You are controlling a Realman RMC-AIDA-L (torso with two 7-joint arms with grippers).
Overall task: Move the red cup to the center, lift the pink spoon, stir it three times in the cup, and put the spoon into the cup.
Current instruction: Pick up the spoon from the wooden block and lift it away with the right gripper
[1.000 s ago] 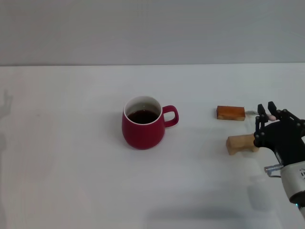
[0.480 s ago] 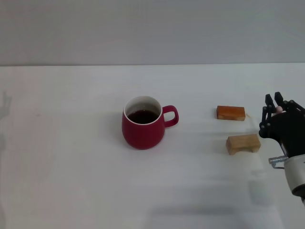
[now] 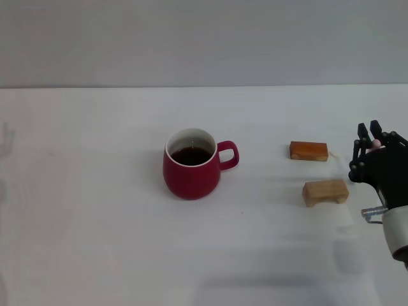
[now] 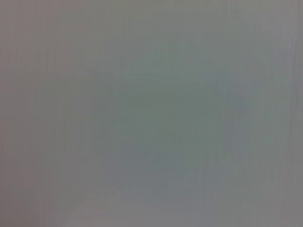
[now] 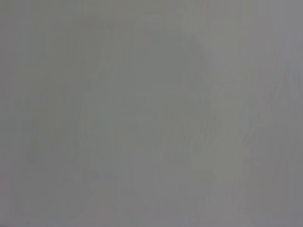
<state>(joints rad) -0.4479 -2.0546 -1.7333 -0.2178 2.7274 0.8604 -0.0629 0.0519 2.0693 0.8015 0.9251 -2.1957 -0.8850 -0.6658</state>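
The red cup [image 3: 191, 173], dark liquid inside and its handle pointing right, stands near the middle of the white table [image 3: 95, 223] in the head view. At the right edge, my right gripper [image 3: 369, 131] hovers to the right of the two wooden blocks. Its black fingers are closed around a small pale pink piece, the handle of the pink spoon [image 3: 376, 144]. The spoon's metal bowl and stem are hidden. My left gripper is out of view. Both wrist views are plain grey and show nothing of the task.
An orange-brown wooden block [image 3: 308, 150] and a paler arched wooden block [image 3: 325, 191] lie between the cup and my right gripper. A pale wall rises behind the table's far edge.
My right gripper has shifted to the right and slightly up, away from the paler block it partly covered, carrying the pink piece along. The cup and blocks have stayed put.
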